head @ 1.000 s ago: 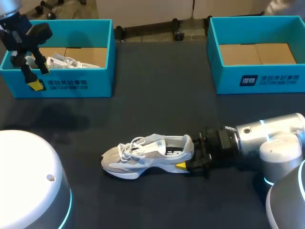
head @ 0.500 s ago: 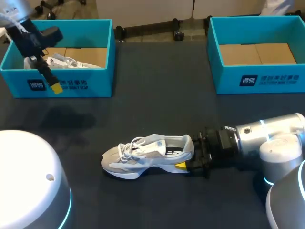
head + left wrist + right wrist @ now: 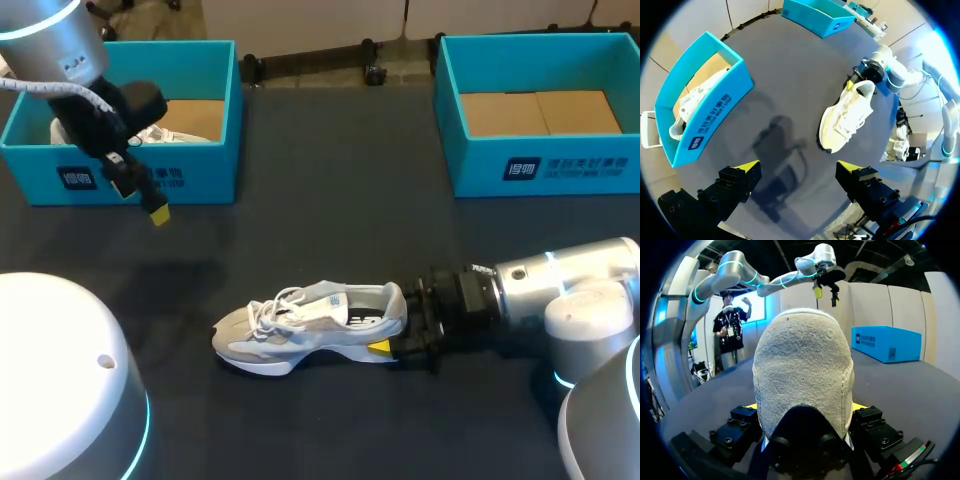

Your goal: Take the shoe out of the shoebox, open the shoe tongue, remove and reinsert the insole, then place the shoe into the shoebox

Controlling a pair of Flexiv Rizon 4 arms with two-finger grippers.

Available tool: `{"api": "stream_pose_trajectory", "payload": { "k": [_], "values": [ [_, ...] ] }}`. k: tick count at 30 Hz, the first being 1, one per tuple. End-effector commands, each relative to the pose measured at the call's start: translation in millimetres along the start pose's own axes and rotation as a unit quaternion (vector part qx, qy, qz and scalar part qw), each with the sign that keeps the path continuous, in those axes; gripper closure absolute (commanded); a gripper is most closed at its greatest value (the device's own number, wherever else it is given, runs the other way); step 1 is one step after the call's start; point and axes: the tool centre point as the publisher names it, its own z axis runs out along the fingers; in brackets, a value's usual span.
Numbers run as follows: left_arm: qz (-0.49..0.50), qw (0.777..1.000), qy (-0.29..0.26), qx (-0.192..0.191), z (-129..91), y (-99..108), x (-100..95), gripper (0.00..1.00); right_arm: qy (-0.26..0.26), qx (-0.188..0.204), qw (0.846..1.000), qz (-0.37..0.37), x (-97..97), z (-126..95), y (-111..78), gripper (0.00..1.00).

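A white and grey shoe (image 3: 310,325) lies on its sole mid-table, toe to the left. My right gripper (image 3: 400,338) is shut on its heel (image 3: 802,370), with a yellow-tipped finger pressing each side. The left gripper (image 3: 145,200) hangs open and empty above the table, just in front of the left blue shoebox (image 3: 200,175). In the left wrist view, the shoe (image 3: 847,117) lies well ahead of the open left gripper (image 3: 797,167), and the right gripper (image 3: 862,80) is at its heel. The left gripper (image 3: 824,290) hangs high beyond the shoe in the right wrist view.
The left shoebox (image 3: 715,107) holds a second white shoe (image 3: 150,130). Another blue shoebox (image 3: 540,165) stands at the back right with only its cardboard floor showing. Dark tabletop lies between the boxes and the shoe.
My left arm has swung right and back toward me, from over the left shoebox's front wall out above the table. The right arm and the shoe have not moved.
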Motion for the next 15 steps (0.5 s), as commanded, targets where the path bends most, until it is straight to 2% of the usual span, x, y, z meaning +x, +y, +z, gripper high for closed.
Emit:
{"api": "stream_pose_trajectory", "payload": {
  "k": [1, 4, 8, 12, 15],
  "values": [
    [0.0, 1.0, -0.002, 0.003, -0.6, 3.8, 0.5, 0.0, -0.001, 0.001, 1.0, 0.0, 1.6, 1.7, -0.7, 1.0],
    [0.0, 1.0, -0.002, 0.003, -0.6, 3.8, 0.5, 0.0, -0.001, 0.001, 1.0, 0.0, 1.6, 1.7, -0.7, 1.0],
    [-0.078, 0.996, 0.019, -0.043, 8.2, -0.1, 7.9, 0.0, -0.001, 0.001, 1.0, 0.0, 1.6, 1.7, -0.7, 1.0],
    [-0.131, 0.989, 0.023, -0.071, 14.3, 0.3, 15.6, 0.0, -0.001, 0.001, 1.0, 0.0, 1.6, 1.7, -0.7, 1.0],
    [-0.165, 0.984, 0.012, -0.071, 17.1, -0.9, 21.2, 0.0, -0.001, 0.001, 1.0, 0.0, 1.6, 1.7, -0.7, 1.0]
  ]
}}
